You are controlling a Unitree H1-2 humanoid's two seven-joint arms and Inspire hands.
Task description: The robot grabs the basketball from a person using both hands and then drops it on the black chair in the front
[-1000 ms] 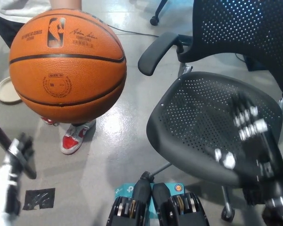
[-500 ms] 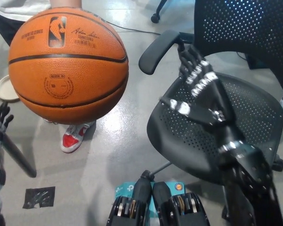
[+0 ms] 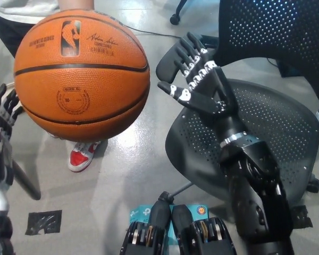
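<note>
An orange basketball (image 3: 81,74) hangs at the upper left, held from above by a person whose arm shows at the top edge. My black right hand (image 3: 195,77) is raised just right of the ball, open with fingers spread, a small gap from its surface. My white left hand (image 3: 3,109) is at the ball's lower left, fingers apart, close to the ball but apart from it. The black mesh chair (image 3: 266,133) stands at the right, its seat under my right forearm.
The person's red and white shoe (image 3: 81,155) stands on the grey floor below the ball. The chair's armrest (image 3: 170,58) sits behind my right hand. A black tape patch (image 3: 44,223) lies at the lower left. A cable (image 3: 149,33) runs across the floor.
Both hands have risen toward the ball. The right hand went from over the chair seat up and left to the ball's right side; the left hand came up to its lower left.
</note>
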